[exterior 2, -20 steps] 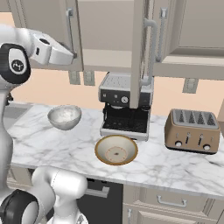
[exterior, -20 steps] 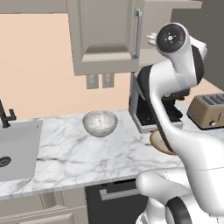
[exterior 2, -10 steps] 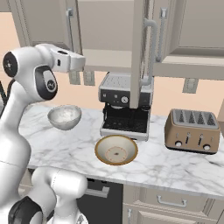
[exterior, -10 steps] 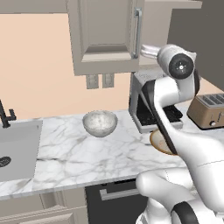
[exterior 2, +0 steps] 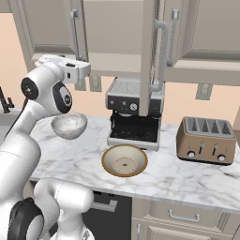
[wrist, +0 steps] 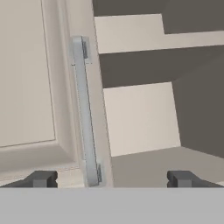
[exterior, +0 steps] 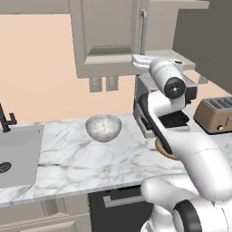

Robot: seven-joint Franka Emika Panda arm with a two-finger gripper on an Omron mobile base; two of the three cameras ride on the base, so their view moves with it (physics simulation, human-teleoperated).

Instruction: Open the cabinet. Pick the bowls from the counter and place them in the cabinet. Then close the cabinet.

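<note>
Fingers (wrist: 111,179) spread wide before the cabinet (wrist: 26,78), its bar handle (wrist: 86,109) upright, right door open.

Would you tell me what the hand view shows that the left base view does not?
Hand view alone: the spread fingers.

Left base view alone: the marbled bowl on the counter, the sink and the toaster.

Both: the closed left door and its silver handle.
</note>
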